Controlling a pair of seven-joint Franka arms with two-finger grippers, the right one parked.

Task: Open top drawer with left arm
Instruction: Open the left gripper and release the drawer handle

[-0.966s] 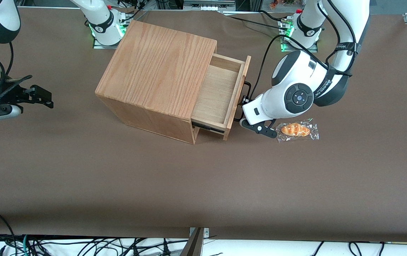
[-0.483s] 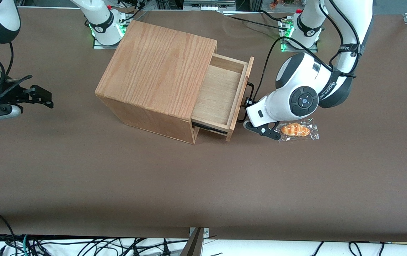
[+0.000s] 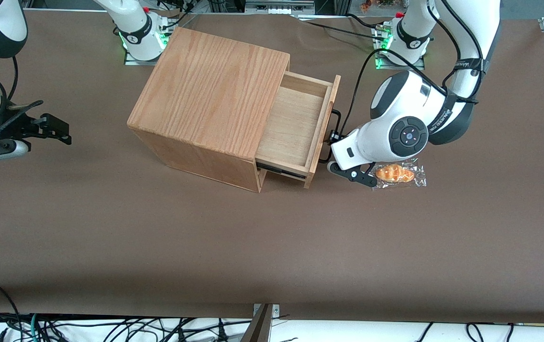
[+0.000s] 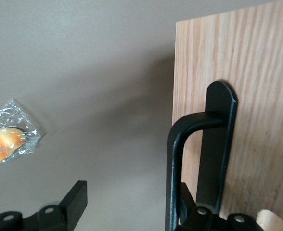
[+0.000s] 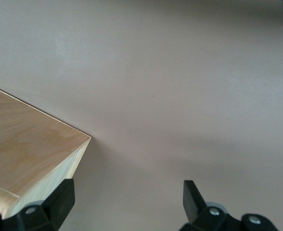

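Gripper [image 3: 332, 151] of our left arm [image 3: 397, 126] hooks the top drawer [image 3: 295, 128] handle [image 4: 180, 159], fingers [image 4: 69, 204] spread wide.

No legible text, labels, brand names, numbers or signs are present on the box, the drawer or the table. The left arm [image 3: 412, 121] carries small white lettering on two black bands; the characters cannot be read. The wrapped bread roll [image 3: 396, 173] bears no readable print.
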